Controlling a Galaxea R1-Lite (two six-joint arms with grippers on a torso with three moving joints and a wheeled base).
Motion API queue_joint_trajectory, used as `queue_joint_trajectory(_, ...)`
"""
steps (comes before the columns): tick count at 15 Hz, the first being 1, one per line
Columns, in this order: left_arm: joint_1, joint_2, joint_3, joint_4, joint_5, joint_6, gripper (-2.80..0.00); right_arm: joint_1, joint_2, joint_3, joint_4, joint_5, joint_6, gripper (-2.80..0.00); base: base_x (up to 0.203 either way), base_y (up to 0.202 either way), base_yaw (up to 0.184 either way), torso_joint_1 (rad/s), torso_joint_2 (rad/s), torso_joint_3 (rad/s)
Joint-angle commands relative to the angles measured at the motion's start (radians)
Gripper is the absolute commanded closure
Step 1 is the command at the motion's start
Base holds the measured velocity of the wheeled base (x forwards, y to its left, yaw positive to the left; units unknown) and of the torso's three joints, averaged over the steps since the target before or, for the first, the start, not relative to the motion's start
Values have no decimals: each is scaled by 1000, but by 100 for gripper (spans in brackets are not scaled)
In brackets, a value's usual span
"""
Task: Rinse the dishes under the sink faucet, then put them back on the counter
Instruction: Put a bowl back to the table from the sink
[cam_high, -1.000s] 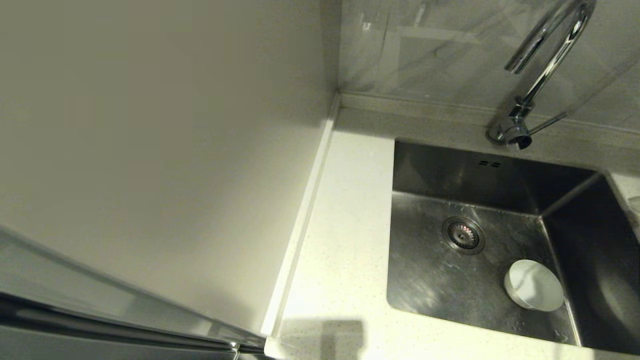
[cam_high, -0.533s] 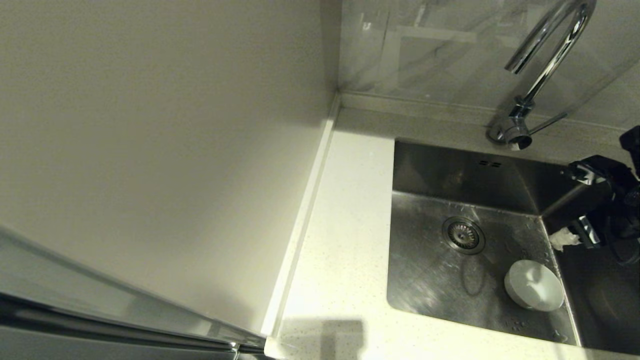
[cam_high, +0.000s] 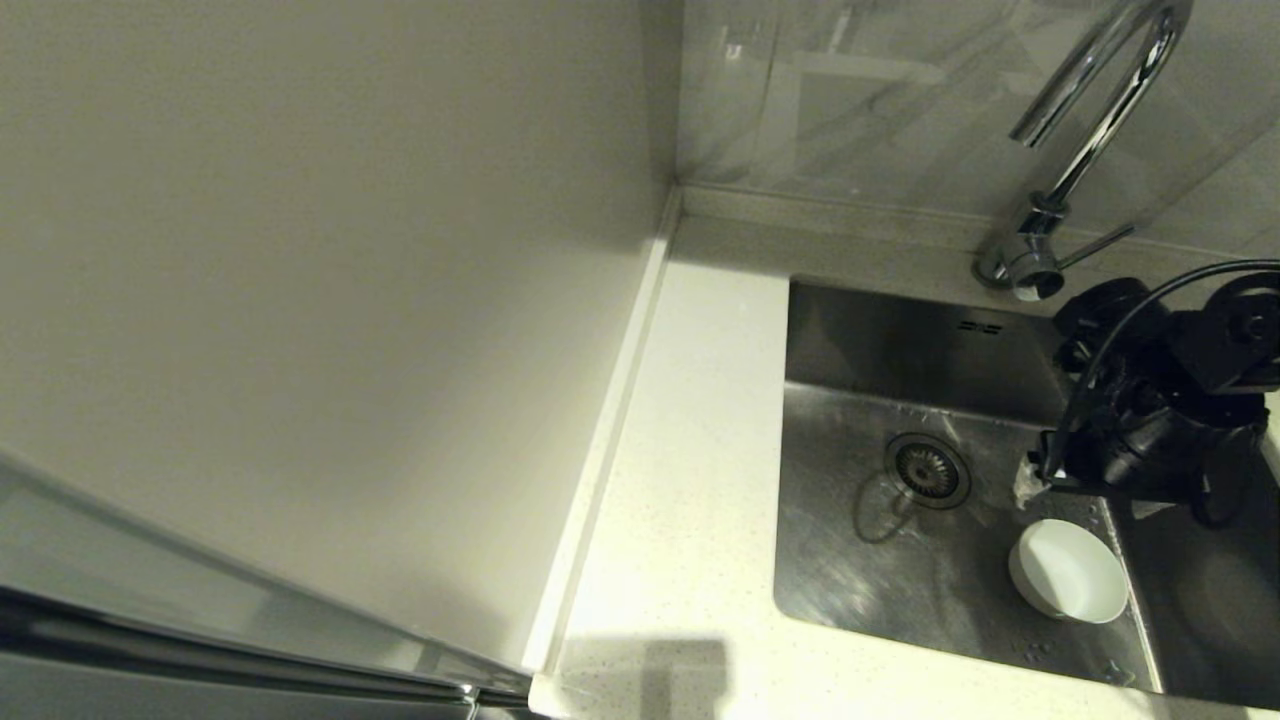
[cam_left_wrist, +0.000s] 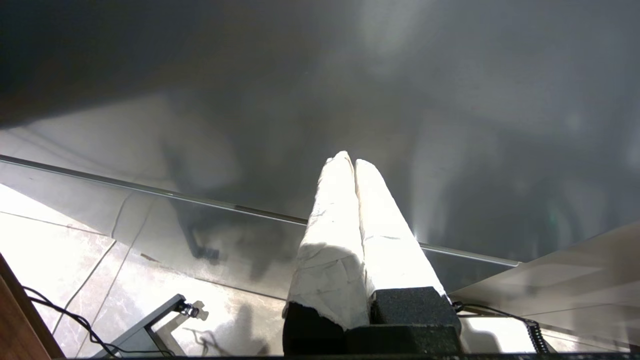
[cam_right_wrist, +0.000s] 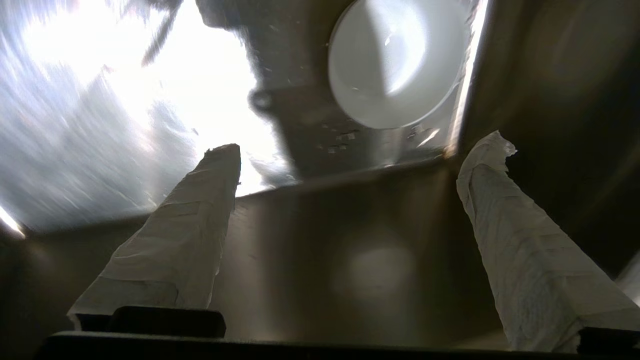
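Observation:
One white bowl (cam_high: 1068, 570) sits upright on the floor of the steel sink (cam_high: 850, 570), near its front right corner. It also shows in the right wrist view as the white bowl (cam_right_wrist: 397, 62). My right gripper (cam_right_wrist: 357, 147) hangs open and empty inside the basin, just behind the bowl and apart from it; in the head view the right gripper (cam_high: 1040, 482) is below the chrome faucet (cam_high: 1095, 115). The cream counter (cam_high: 690, 450) left of the sink is bare. My left gripper (cam_left_wrist: 350, 160) is shut and empty, parked away from the sink. The pale yellow bowl and the other white bowl are out of view.
The drain strainer (cam_high: 927, 470) lies left of the right gripper, with overflow slots (cam_high: 978, 327) on the back wall. A plain beige wall panel (cam_high: 300, 300) borders the counter's left side. A low raised strip (cam_high: 600, 450) runs along it.
My right arm came in from the right and moved left and down into the basin, ending close behind the white bowl. The bowl has stayed in place.

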Motion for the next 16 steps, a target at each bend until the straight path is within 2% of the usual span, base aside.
queue_joint_trajectory(1, -1, -3, 0, -1, 0, 0, 0, -6, 112, -64, 27, -2, 80, -280, 0, 0, 0, 0, 0, 0)
queue_joint_trajectory(8, 0, -3, 0, -1, 0, 0, 0, -49, 305, -97, 42, -8, 180, -280, 0, 0, 0, 0, 0, 0)
queue_joint_trajectory(11, 0, -3, 0, -1, 0, 0, 0, -53, 352, -102, 36, -9, 178, -280, 0, 0, 0, 0, 0, 0)
queue_joint_trajectory(16, 0, -3, 0, -1, 0, 0, 0, -56, 457, -262, 36, -3, 161, -280, 0, 0, 0, 0, 0, 0)
